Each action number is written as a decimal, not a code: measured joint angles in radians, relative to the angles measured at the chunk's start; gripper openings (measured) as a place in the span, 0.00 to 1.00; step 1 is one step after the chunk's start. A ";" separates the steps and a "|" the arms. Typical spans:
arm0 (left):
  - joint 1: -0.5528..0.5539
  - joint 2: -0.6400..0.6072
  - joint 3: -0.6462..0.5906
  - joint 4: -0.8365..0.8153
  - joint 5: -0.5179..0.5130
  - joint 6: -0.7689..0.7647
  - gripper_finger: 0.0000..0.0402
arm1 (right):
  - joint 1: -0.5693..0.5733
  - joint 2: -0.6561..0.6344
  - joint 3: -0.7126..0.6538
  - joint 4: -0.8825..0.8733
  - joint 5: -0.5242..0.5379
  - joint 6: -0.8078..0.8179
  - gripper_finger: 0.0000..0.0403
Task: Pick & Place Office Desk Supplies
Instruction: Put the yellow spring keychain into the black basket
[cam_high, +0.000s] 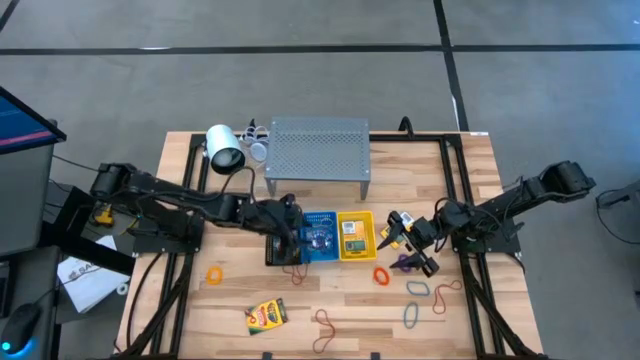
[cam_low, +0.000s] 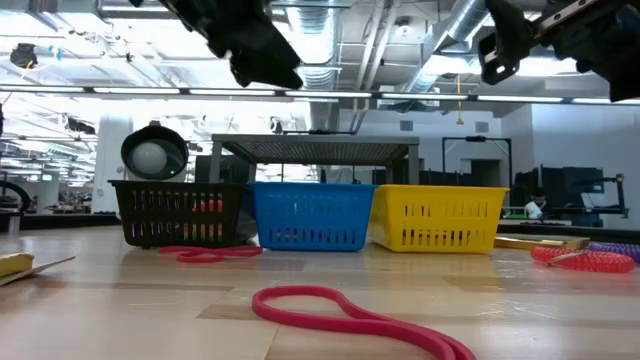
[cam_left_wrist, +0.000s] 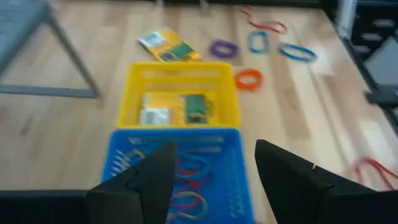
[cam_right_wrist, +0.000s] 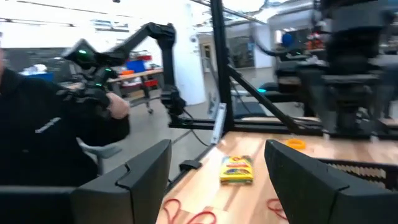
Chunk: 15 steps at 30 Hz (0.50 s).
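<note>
Three small baskets stand in a row: black, blue with rubber bands inside, and yellow with one crayon box inside. My left gripper hangs open above the blue basket. My right gripper hovers open just right of the yellow basket, touching nothing. One crayon box lies on the table beside the yellow basket, and another lies near the front edge. Loose bands lie flat on the table: orange, orange, purple, blue and red.
The grey perforated shelf stands behind the baskets, with the white cylinder to its left. More bands lie at the front right and front middle. A person in dark clothes is beyond the table's front side.
</note>
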 joint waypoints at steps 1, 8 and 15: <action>-0.014 -0.001 0.000 -0.004 0.000 -0.004 0.52 | 0.005 0.000 0.001 -0.010 0.016 -0.001 0.63; -0.099 0.000 0.000 -0.048 0.000 -0.068 0.52 | 0.021 0.000 0.078 -0.165 0.060 -0.003 0.63; -0.160 -0.004 0.000 -0.279 0.002 -0.256 0.51 | 0.021 0.000 0.116 -0.246 0.061 -0.001 0.63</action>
